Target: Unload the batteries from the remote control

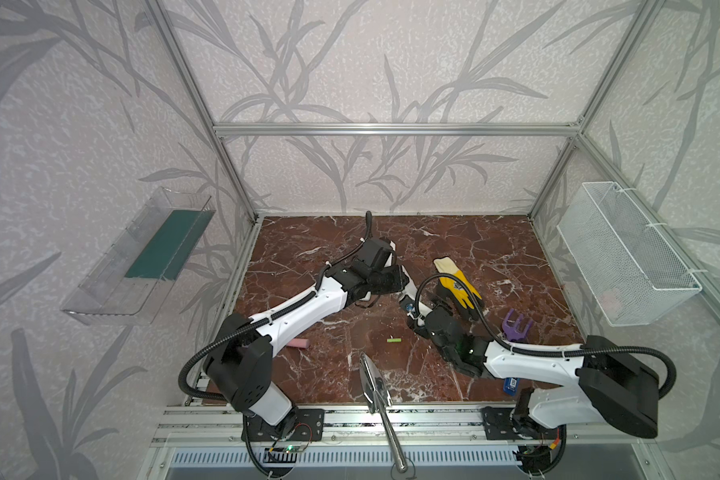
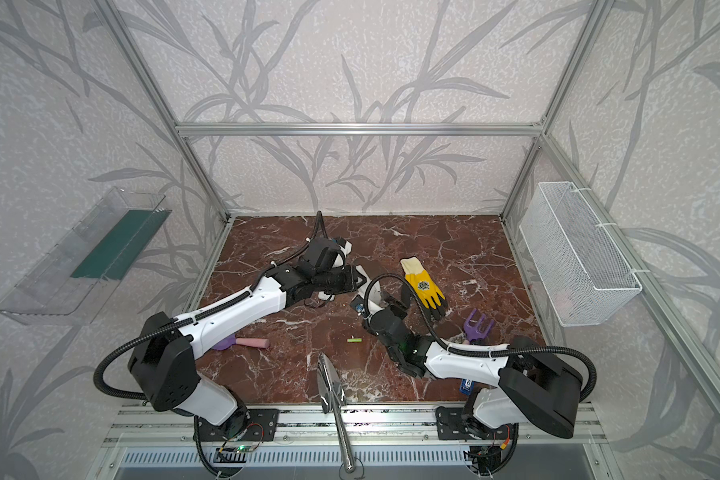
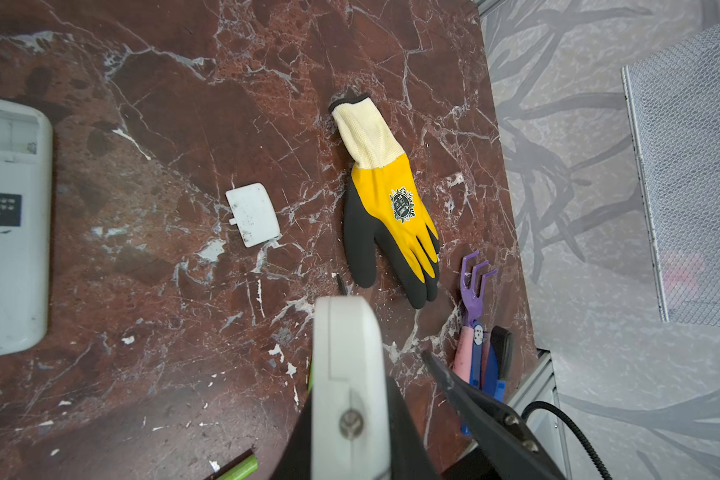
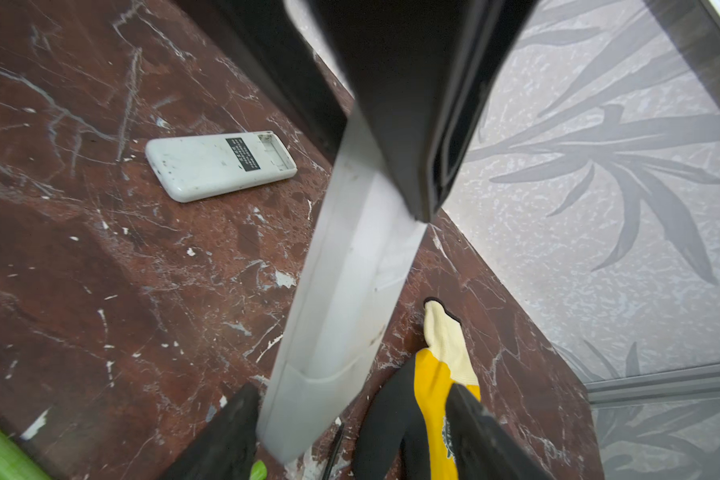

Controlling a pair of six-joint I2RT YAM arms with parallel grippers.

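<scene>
One green battery (image 1: 394, 340) lies on the table (image 1: 474, 257) in a top view, just outside the right gripper (image 1: 415, 319). Left wrist view: the left gripper (image 3: 350, 436) is clenched on a remote (image 3: 346, 353); a loose cover (image 3: 252, 214) lies ahead of its jaws. Right wrist view: the right jaws stand released either side of that remote's end. Likely mid-unloading; next, pinching any battery left inside, unseen here, needs a steady hold.
</scene>
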